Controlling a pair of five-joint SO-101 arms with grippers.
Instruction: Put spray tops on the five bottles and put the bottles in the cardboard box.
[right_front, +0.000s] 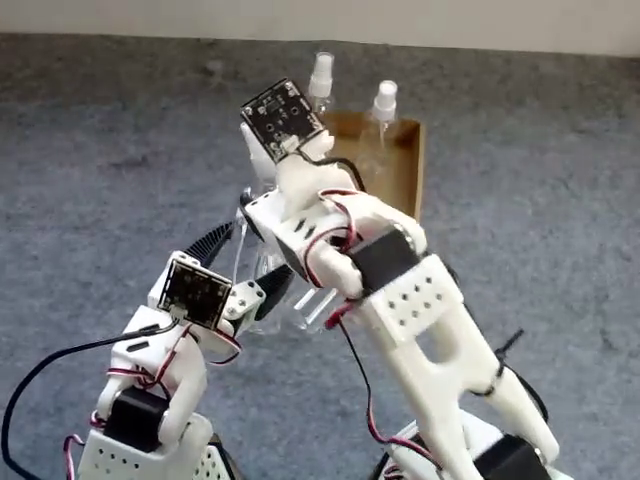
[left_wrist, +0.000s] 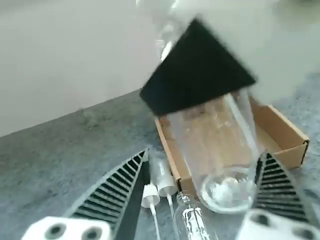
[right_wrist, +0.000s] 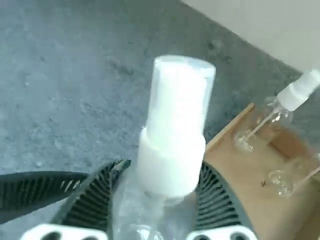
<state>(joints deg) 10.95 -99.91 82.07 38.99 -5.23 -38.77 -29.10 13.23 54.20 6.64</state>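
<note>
At nine o'clock of the cardboard box (right_front: 405, 175), right jaws clamp the spray top (right_wrist: 175, 125) on a bottle (left_wrist: 215, 145); left jaws gape around its base.

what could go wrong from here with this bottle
The right gripper holds the bottle high up near its spray top, so the smooth clear body might swing or slip in transit. The cardboard box already holds two standing bottles; lowering this one in could knock them over.

Two capped bottles (right_front: 384, 103) stand at the box's (right_front: 405, 165) upper end; both arms (right_front: 400, 290) crowd frame centre. Bench (right_front: 110, 150) lies open upper left and right.
</note>
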